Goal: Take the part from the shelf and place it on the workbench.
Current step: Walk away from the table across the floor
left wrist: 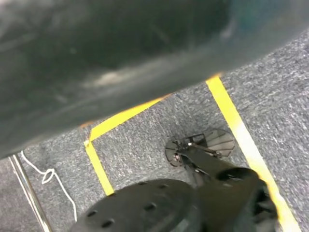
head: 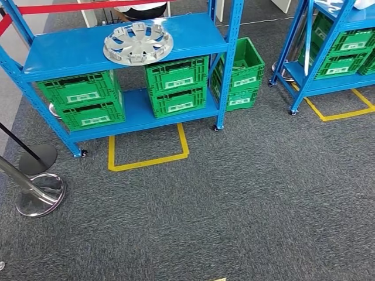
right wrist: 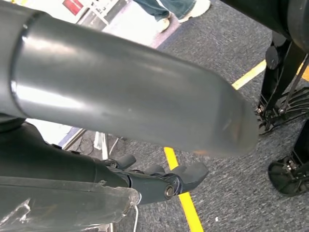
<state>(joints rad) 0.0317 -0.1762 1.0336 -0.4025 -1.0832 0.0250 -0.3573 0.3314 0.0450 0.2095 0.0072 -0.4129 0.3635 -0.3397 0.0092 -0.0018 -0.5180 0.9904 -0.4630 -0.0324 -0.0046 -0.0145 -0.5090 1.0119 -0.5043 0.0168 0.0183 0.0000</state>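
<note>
The part, a silver wheel cover (head: pixel 137 42), lies flat on the top board of the blue shelf (head: pixel 186 36) in the head view, a few steps ahead of me across the carpet. My right hand (right wrist: pixel 146 121) hangs above the floor in the right wrist view, its thick grey thumb apart from the dark fingers (right wrist: pixel 171 176), with nothing between them. In the left wrist view a blurred dark grey part of my left hand (left wrist: pixel 109 63) crosses the picture above the carpet. Its fingers are hidden.
Green crates (head: pixel 177 85) fill the shelf's lower board, and two more (head: pixel 238 73) stand behind its right post. A second blue shelf (head: pixel 327 64) stands at the right. Chrome stanchion bases (head: pixel 40 193) sit at the left. Yellow tape (head: pixel 148 155) marks the floor. A person's feet (right wrist: pixel 178 9) stand nearby.
</note>
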